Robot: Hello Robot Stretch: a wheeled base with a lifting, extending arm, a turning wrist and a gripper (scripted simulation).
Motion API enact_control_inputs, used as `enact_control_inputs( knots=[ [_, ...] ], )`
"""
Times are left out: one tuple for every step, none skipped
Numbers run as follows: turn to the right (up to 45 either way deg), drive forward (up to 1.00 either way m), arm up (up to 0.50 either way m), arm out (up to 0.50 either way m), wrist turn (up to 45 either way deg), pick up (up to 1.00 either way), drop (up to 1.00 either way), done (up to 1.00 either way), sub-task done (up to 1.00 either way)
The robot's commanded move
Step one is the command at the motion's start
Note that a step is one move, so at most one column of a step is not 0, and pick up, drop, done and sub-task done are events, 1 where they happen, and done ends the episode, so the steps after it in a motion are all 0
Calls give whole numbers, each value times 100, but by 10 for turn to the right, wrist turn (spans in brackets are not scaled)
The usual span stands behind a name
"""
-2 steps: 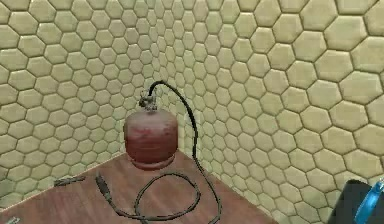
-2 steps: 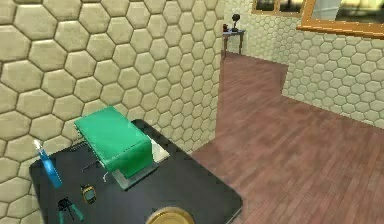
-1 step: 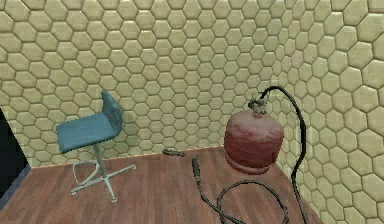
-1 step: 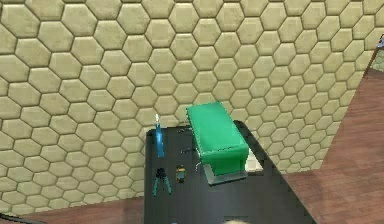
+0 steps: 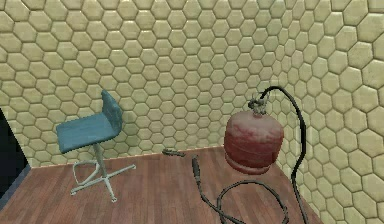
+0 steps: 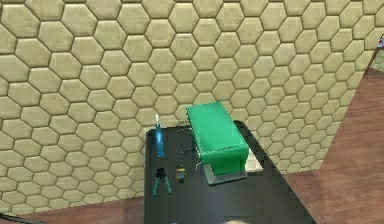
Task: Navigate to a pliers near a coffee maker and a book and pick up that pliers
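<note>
Blue tool (image 6: 160,181) lies near another tool (image 6: 160,133) on counter (image 6: 280,200), left of box (image 6: 218,140) — wrong one could be grabbed; hand's state cannot be told.

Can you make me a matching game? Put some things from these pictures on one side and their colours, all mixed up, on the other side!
Things:
1. chair
2. gas cylinder
3. box
4. table

Colours:
A. green
B. black
C. blue
D. red

Right pairs: 1-C, 2-D, 3-A, 4-B
</note>
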Motion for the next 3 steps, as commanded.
enact_control_inputs(
  knots=[
    [0,0,26,0,0,0,0,0,0],
    [0,0,0,30,0,0,0,0,0],
    [0,0,0,0,450,0,0,0,0]
  ],
)
